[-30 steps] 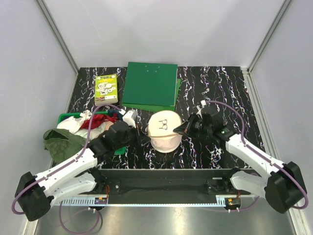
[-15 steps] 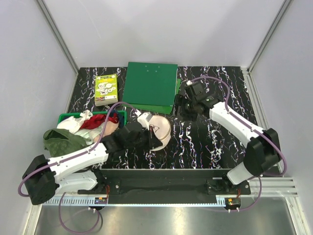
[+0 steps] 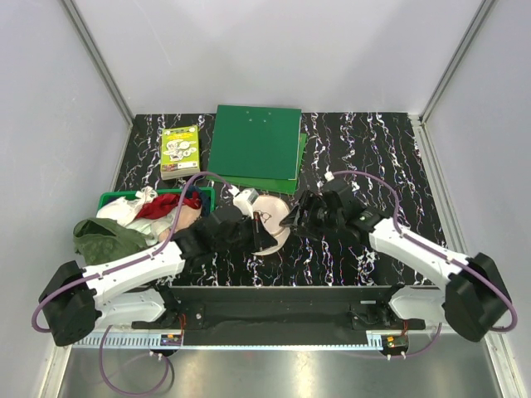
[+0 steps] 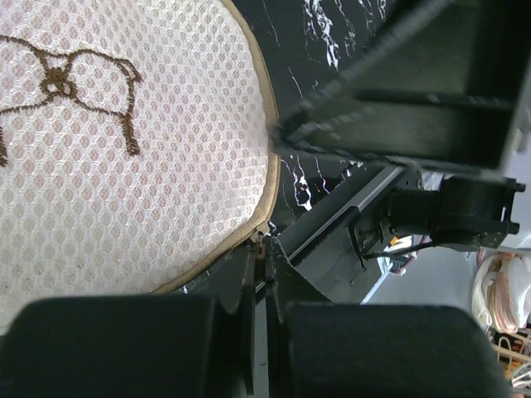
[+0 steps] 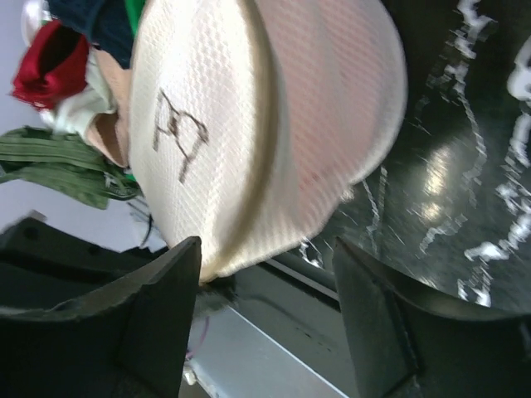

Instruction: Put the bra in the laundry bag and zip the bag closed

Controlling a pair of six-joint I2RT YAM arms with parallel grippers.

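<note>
Left gripper [image 4: 260,278] closed, pinching the zip rim of the laundry bag [image 4: 124,157] at the bag's edge nearest that arm; whether it grips the slider itself cannot be told; right gripper [image 5: 265,249] spread wide, holding nothing; bag directly ahead of its fingertips, just beside them, tilted on edge, rim seam running away from the gripper, crosswise to the closing line; pink tint through the mesh suggests the bra [image 5: 336,157] lies inside; left arm nearer, already touching.
</note>
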